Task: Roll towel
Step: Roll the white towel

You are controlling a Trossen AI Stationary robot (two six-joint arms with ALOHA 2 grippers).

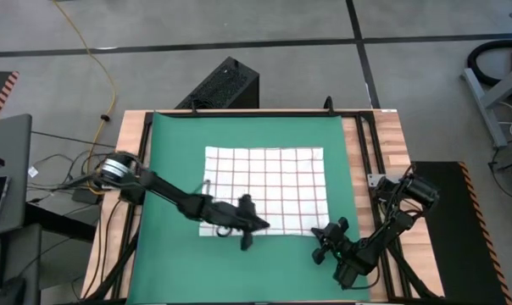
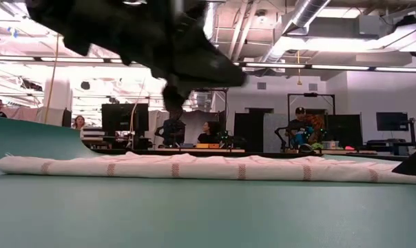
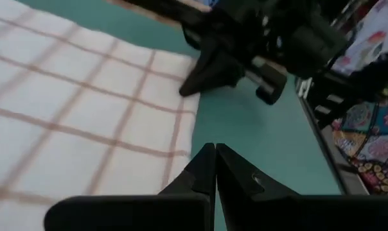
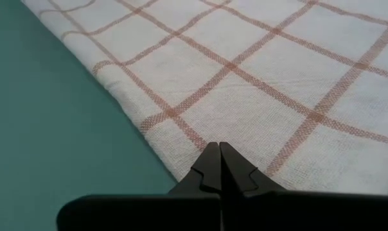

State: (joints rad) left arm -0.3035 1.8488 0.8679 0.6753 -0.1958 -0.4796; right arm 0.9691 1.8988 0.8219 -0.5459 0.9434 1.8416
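Well, the thin white cloth towel with red-brown grid lines lies flat on the green mat over the wooden counter. Both end effectors, left and right, are pinched shut and empty, the left moving in the air above the towel, the right at its near edge. They should probably lift that hem evenly and roll it towards the far side.

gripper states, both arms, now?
Left gripper: closed, holding nothing, moving in the air above the towel's near part.
Right gripper: closed, holding nothing, at the towel's near right corner.
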